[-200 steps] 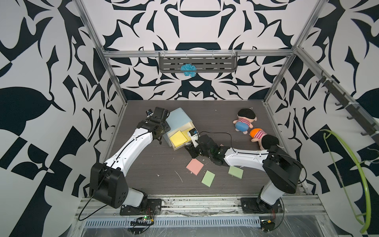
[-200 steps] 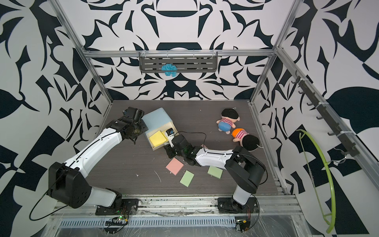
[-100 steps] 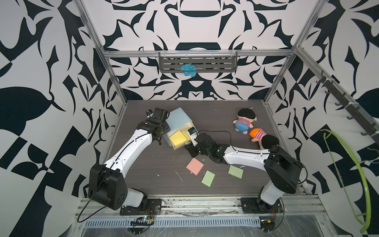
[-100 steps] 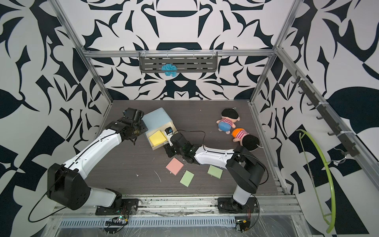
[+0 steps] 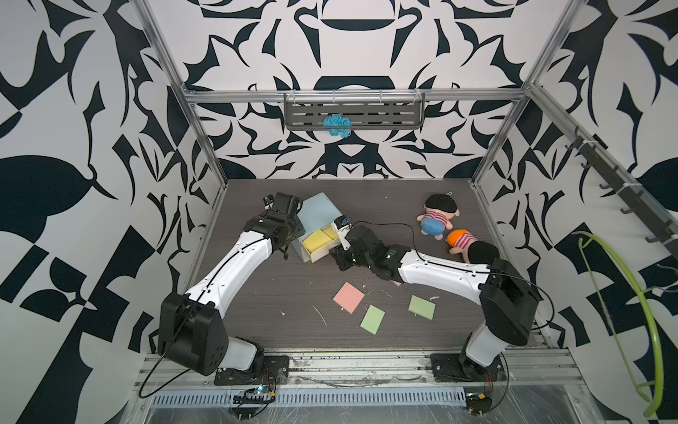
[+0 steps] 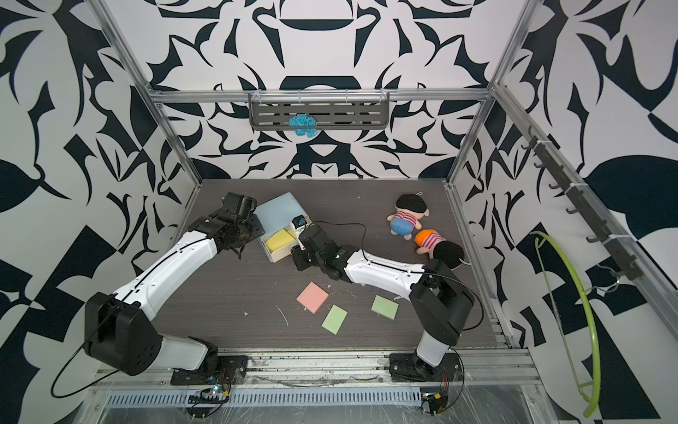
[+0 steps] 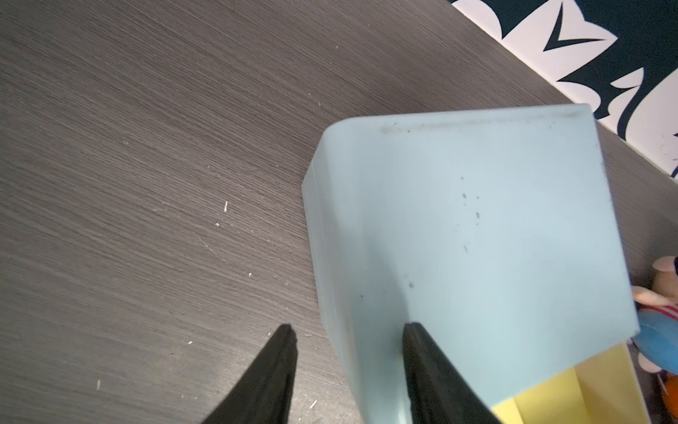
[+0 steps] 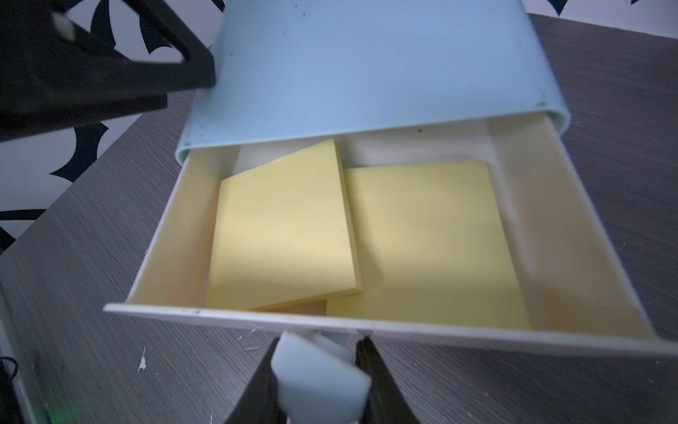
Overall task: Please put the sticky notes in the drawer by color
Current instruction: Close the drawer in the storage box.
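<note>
Far off to my right, a black-haired plush doll in a striped top and blue pants (image 5: 436,220) lies on the dark wood-grain tabletop (image 5: 257,301). Just nearer lies an orange-bottomed striped plush doll (image 5: 471,246). On the far wall I see a grey slotted metal shelf (image 5: 385,115) holding a fluffy blue yarn bundle (image 5: 336,125). A lime-green hoop (image 5: 656,330) and a dark hook rail (image 5: 620,191) are along the right wall. Small white scraps (image 5: 319,315) fleck the near tabletop.

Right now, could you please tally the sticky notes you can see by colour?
Yellow sticky notes: 2, both in the open drawer
Pink sticky notes: 2, on the table
Green sticky notes: 2, on the table
Total: 6 in view
</note>
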Available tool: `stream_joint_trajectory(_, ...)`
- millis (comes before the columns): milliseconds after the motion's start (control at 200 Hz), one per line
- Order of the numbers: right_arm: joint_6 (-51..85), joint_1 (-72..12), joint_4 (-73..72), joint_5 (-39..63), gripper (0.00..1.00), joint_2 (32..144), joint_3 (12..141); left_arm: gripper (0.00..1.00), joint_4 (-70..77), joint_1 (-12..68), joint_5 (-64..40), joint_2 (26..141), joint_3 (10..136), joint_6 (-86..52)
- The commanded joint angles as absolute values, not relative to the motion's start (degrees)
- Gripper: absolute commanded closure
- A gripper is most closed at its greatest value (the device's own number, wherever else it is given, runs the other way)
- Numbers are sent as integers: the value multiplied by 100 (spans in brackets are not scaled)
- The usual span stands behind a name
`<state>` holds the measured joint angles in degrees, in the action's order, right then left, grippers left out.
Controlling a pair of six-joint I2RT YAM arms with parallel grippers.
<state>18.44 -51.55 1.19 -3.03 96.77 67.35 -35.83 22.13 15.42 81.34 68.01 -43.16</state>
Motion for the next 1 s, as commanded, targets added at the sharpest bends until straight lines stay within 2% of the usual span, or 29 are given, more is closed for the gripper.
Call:
stream_joint_trajectory(0, 1604, -5101, -75, -361, 80, 9803, 7332, 49, -3999, 2206, 1285, 8342, 6574, -4089)
stream_joint_trajectory(395, 1358, -4950, -87, -158, 79, 10834, 8435, 49, -4043, 2206, 1204, 8413, 6618, -3956)
stream_joint_trajectory(565, 1284, -4938, -117, -149, 75, 11035, 8692, 49, -4078, 2206, 1207, 8381, 6579, -3946)
stream_joint_trajectory(605, 1283, -4919, -132, -156, 71, 11023, 8682, 49, -4069, 2206, 1213, 8376, 6566, -3954)
stream_joint_trajectory(735, 1285, -4909, -417, -10, 41, 10604, 8170, 49, -4061, 2206, 1213, 8397, 6557, -3990)
stream_joint_trajectory(815, 1365, -4896, -798, 24, 32, 10223, 7518, 49, -4062, 2206, 1204, 8409, 6574, -4016)
stream_joint_trajectory(995, 1814, -4676, -1534, 287, 31, 10030, 6532, 49, -4018, 2197, 1162, 8425, 6583, -4034)
